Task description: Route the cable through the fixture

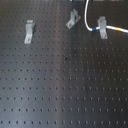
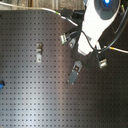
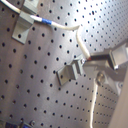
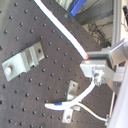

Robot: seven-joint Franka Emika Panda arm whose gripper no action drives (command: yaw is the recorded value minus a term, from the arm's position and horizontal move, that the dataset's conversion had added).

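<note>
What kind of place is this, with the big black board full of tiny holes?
Probably a robot lab. The black board is a bench plate with holes in neat rows, grey metal clips are bolted onto it, and a white robot arm reaches over it with a thin white cable.

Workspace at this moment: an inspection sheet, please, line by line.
Surface: black perforated board, bare in the foreground.
Job's things: white cable with blue band and yellow band, passing the clip on the first exterior view's right.
Other clips: middle clip and far clip, no cable in them.
Clutter: nothing seen.
Gripper: gripper holds the cable.
Cables: dark leads along the arm.
Surroundings: blurred.
</note>
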